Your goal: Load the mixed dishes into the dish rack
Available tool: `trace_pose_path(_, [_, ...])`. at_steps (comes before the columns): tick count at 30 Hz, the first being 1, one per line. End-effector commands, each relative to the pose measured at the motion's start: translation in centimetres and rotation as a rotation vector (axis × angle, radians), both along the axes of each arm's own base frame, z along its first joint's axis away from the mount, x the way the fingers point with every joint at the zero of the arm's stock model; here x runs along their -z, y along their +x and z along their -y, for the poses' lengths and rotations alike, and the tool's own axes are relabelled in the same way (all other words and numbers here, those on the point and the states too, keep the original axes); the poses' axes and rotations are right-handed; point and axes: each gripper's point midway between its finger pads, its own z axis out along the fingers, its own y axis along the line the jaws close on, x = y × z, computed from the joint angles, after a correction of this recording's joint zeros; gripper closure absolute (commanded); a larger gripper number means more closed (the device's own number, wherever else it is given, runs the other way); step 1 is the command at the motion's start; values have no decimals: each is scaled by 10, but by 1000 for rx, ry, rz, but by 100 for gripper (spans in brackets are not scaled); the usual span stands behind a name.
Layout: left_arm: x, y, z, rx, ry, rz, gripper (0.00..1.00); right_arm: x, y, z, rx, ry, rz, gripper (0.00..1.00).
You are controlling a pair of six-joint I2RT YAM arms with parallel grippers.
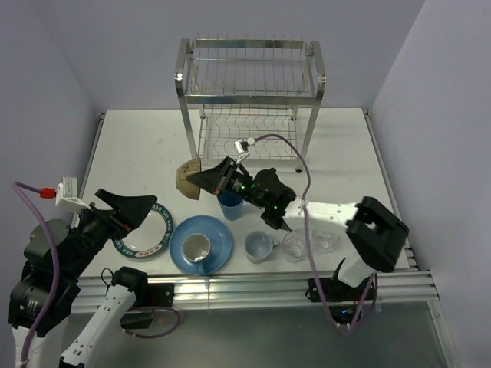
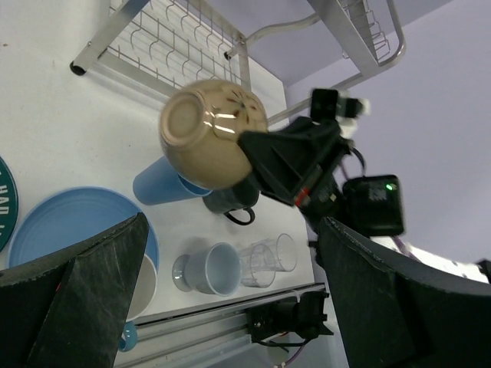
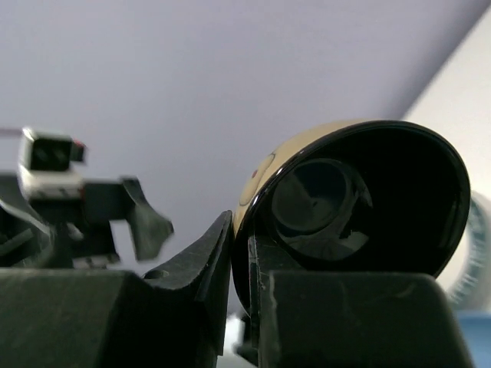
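My right gripper (image 1: 204,180) is shut on the rim of the black bowl (image 1: 188,178), tan outside and black inside, and holds it tilted in the air in front of the dish rack (image 1: 249,84). The wrist view shows the fingers pinching the bowl (image 3: 368,192) wall. My left gripper (image 1: 130,208) is open and empty above the white plate with the dark patterned rim (image 1: 157,230). A cream cup (image 1: 196,247) stands on the blue plate (image 1: 219,253). The blue tumbler (image 1: 230,205), pale blue mug (image 1: 258,246) and two clear glasses (image 1: 294,245) stand near the front. The dark mug (image 2: 234,201) sits beside the tumbler (image 2: 161,184).
The rack (image 2: 176,38) stands at the table's far middle, both tiers bare of dishes. The right arm's cable (image 1: 295,153) loops in front of it. An aluminium rail (image 1: 253,287) runs along the near edge. Purple walls close in left, right and behind.
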Motion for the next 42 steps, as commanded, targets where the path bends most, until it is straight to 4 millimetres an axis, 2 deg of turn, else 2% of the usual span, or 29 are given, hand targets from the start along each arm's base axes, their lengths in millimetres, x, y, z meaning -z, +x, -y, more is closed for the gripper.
trace_pose_path(1, [-23,1,7,46,3,87,1,-85,-4,22,-139,432,6,100])
trace_pose_path(6, [-28,0,8,60,11,112,1,-65,37,9,-161,503,-43,100])
trace_pose_path(8, [-28,1,11,74,17,117,1,-56,56,4,-148,482,-53,100])
trace_pose_path(10, [-26,3,12,80,32,119,1,-53,65,1,-154,463,-47,100])
trace_pose_path(11, [-23,5,12,81,38,113,1,-52,79,0,-137,447,-45,100])
trace_pose_path(13, [-21,7,13,86,42,117,1,-49,90,0,-123,417,-34,100])
trace_pose_path(22, [-7,14,23,130,46,109,1,-48,142,30,-83,357,-14,100])
trace_pose_path(25, [-8,13,26,145,30,115,1,-34,159,31,-75,306,-35,100])
trace_pose_path(31, [-4,20,26,136,39,114,1,-29,186,31,-49,245,-7,100])
trace_pose_path(32, [0,21,26,133,40,105,1,-21,194,31,-37,224,-22,100])
trace_pose_path(38, [16,24,31,147,15,84,2,-3,239,27,10,179,-1,100])
trace_pose_path(42, [19,28,33,157,28,82,2,5,268,29,39,195,-7,100])
